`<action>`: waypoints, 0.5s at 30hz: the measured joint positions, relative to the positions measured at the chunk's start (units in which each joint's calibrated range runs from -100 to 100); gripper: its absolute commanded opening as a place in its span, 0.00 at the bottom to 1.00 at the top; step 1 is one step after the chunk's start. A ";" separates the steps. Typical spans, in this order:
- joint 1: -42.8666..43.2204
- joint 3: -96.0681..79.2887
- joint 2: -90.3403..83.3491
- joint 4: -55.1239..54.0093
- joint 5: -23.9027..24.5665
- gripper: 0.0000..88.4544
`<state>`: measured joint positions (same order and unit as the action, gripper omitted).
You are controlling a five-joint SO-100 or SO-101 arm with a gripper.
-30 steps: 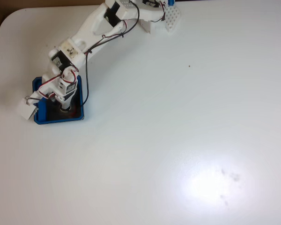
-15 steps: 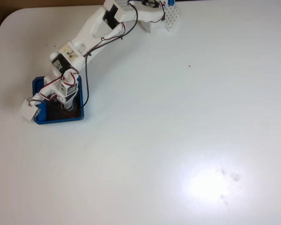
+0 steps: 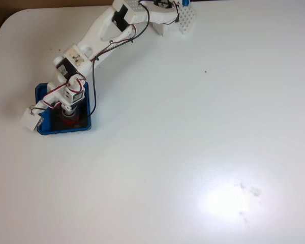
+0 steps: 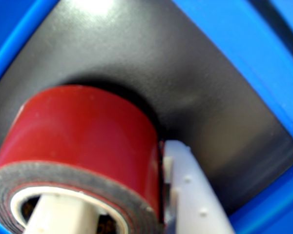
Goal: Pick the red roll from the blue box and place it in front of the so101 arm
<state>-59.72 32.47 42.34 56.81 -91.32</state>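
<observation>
Red roll (image 4: 88, 141) now showing btwn jaws, in blue box (image 3: 38, 92).

Bright overhead light leaves a soft glare patch near the lower right of the glossy white table (image 3: 193, 127). The wrist view is close and blurred, with a highlight on the black floor of the shallow bright-blue box (image 4: 263, 53).

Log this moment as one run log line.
gripper: one finger inside red roll, one outside | roll: in blue box | lift: not yet
</observation>
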 measured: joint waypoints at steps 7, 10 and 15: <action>0.69 0.00 -1.35 0.00 0.00 0.01; 2.87 0.00 -6.35 0.00 0.00 0.01; 6.33 -1.70 -17.36 0.57 0.00 0.01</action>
<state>-53.39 30.76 24.98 57.39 -91.32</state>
